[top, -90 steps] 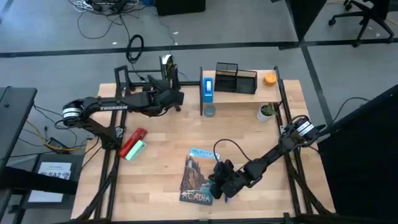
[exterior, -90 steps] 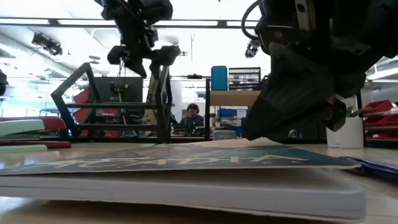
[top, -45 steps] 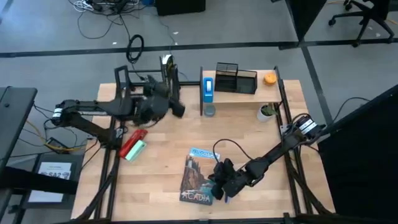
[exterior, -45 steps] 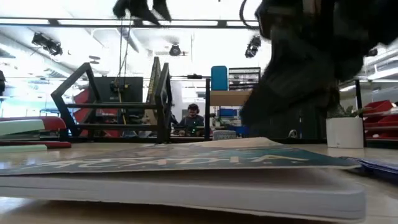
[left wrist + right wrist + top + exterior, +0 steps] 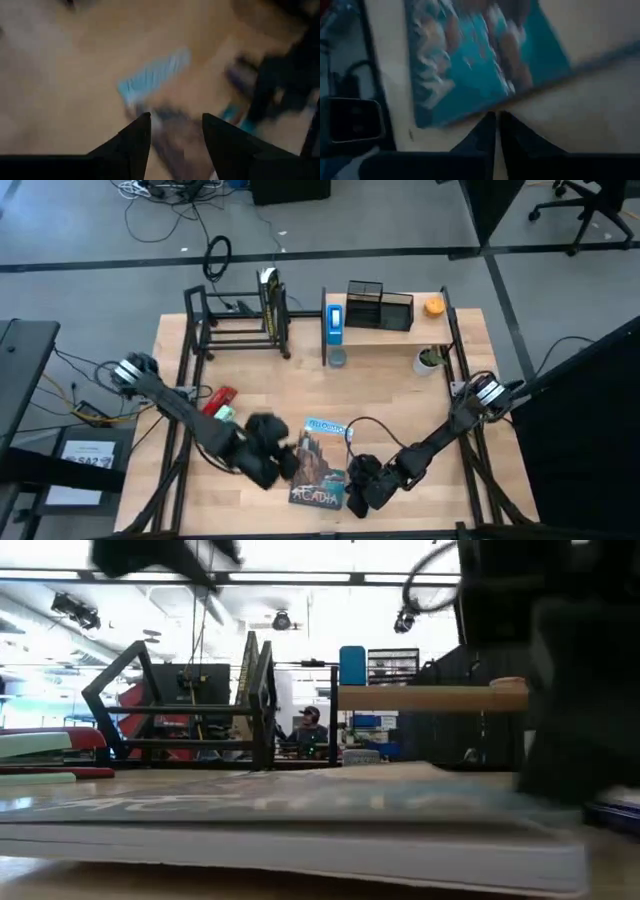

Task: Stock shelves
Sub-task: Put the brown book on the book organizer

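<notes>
The black tube rack (image 5: pixel 238 320) stands at the far left of the worktop (image 5: pixel 400 410), with a thin book-like item (image 5: pixel 270 302) upright at its right end. The wood-board shelf (image 5: pixel 390 330) stands beside it at the far right, carrying a blue box (image 5: pixel 335 320), a black mesh organizer (image 5: pixel 378 305) and an orange object (image 5: pixel 433 306). Both shelves are well apart from both grippers, which sit at the near edge around a paperback book lying flat.

The left gripper (image 5: pixel 272 463) is just beside the book's left edge; its wrist view shows its fingers (image 5: pixel 132 142) spread apart with nothing between them. The right gripper (image 5: pixel 362 488) is at the book's near right corner; its fingers (image 5: pixel 487 131) are pressed nearly together, and the book's edge lies just ahead of their tips.

A red and a green item (image 5: pixel 215 405) lie near the worktop's left side, a small white pot with a plant (image 5: pixel 430 361) near the right. In the low view a person (image 5: pixel 311 727) sits in the room behind.
</notes>
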Controlling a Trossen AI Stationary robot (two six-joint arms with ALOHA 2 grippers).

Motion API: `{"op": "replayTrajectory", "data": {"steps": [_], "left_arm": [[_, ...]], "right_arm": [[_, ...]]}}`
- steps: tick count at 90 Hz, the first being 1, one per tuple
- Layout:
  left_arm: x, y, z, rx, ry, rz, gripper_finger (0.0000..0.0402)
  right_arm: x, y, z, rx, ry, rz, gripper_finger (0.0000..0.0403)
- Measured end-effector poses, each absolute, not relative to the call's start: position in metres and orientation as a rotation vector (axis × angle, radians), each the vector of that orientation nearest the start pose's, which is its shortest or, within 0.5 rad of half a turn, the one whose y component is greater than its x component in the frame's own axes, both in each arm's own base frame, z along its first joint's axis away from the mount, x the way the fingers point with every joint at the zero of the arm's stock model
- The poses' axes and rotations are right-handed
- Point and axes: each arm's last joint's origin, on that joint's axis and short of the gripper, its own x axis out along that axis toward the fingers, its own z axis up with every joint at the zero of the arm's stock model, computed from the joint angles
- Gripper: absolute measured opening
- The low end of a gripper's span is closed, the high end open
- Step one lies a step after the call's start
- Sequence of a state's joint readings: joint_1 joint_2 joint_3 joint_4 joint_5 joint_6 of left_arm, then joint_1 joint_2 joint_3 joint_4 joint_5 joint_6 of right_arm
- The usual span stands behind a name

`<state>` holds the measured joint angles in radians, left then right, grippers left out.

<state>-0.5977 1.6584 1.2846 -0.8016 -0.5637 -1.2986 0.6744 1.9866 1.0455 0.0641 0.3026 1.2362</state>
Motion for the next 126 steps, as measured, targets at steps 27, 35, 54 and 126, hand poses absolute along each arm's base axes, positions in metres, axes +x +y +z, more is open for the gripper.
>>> {"op": "replayTrajectory", "data": {"steps": [27, 35, 54, 126], "left_arm": [[0.302, -0.182, 0.171, -0.499, 1.015, 0.691, 0.0158], [0.310, -0.180, 0.160, -0.517, 1.020, 0.700, 0.0158], [0.320, -0.169, 0.147, -0.544, 1.020, 0.722, 0.0166], [0.306, -0.141, 0.125, -0.865, 0.955, 0.328, 0.0286]], "right_arm": [[0.313, 0.228, 0.104, 0.771, 0.745, -0.187, 0.0000], [0.317, 0.225, 0.104, 0.772, 0.730, -0.191, 0.0000], [0.320, 0.220, 0.104, 0.760, 0.732, -0.188, 0.0000], [0.317, 0.223, 0.102, 0.592, 0.730, -0.143, 0.0000]]}}
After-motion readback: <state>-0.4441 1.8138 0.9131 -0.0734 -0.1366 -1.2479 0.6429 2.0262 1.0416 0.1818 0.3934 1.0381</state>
